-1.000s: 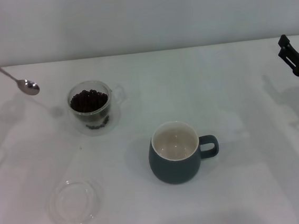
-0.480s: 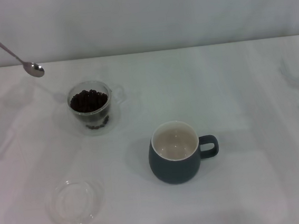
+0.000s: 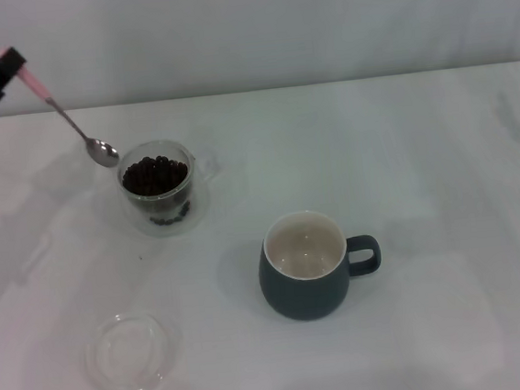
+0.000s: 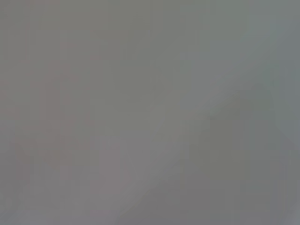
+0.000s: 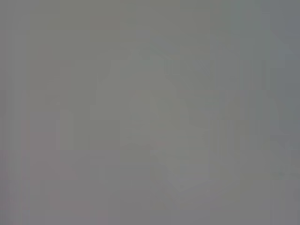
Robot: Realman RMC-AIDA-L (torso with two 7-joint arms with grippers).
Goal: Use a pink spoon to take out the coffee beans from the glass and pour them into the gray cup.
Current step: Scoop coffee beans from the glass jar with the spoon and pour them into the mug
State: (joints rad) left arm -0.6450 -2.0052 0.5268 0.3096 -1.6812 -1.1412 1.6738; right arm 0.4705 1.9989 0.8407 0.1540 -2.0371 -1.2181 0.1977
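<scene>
My left gripper [image 3: 6,68] enters the head view at the far left, shut on the pink handle of the pink spoon [image 3: 74,125]. The spoon slants down to the right, and its silver bowl hangs just left of the glass's rim. The glass [image 3: 158,188], clear with a handle, holds a heap of dark coffee beans [image 3: 154,176]. The gray cup [image 3: 306,266] stands nearer the front at the middle, cream inside, with nothing in it, handle to the right. My right gripper is out of view. Both wrist views show only blank grey.
A flat clear glass dish [image 3: 130,353] lies at the front left of the white table [image 3: 404,163]. A pale wall rises behind the table's far edge.
The left gripper has come into view and carried the spoon right and down, bringing its bowl close to the glass's rim. The right gripper has left the head view at the right.
</scene>
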